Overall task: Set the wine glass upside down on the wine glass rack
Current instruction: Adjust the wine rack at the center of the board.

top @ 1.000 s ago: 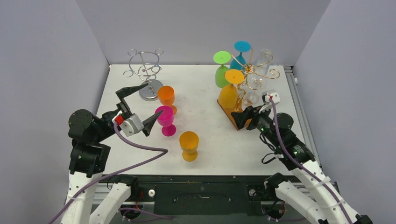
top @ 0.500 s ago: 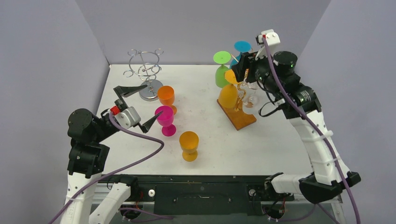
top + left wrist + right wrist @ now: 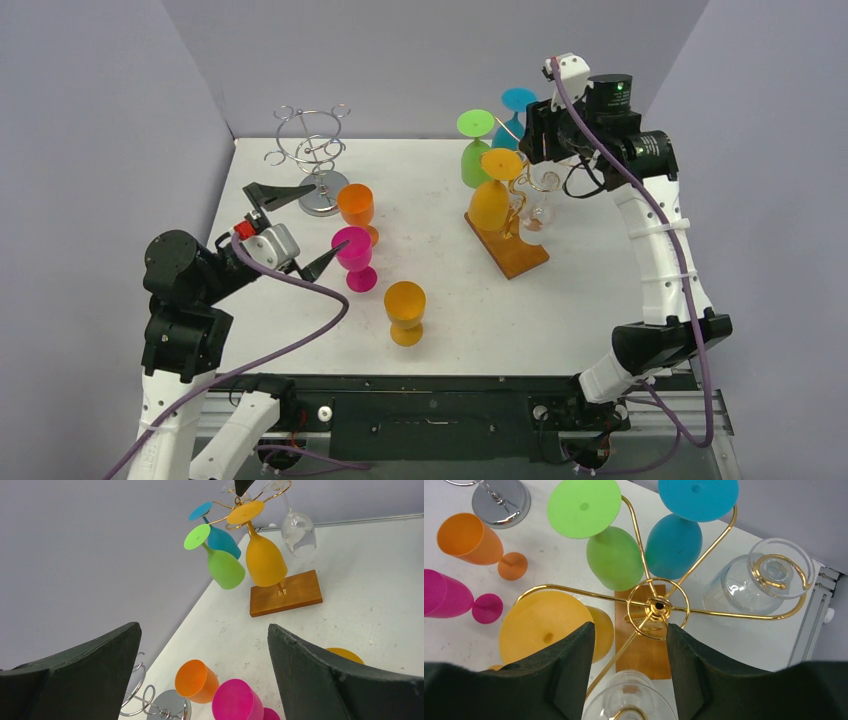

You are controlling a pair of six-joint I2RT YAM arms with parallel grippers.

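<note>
Three glasses stand upright on the table: orange, magenta and yellow. My left gripper is open and empty, just left of the magenta glass, with the orange glass between its fingers in the wrist view. The empty silver rack stands at the back left. The gold rack on a wooden base holds green, blue, yellow and clear glasses upside down. My right gripper is open and empty above its hub.
The gold rack's wooden base lies at the right middle. The silver rack's round foot sits close behind the orange glass. Grey walls close in the back and both sides. The right arm stretches high over the table's right edge.
My right arm has risen from in front of the gold rack to above its top. My left gripper has shifted slightly and stays open.
</note>
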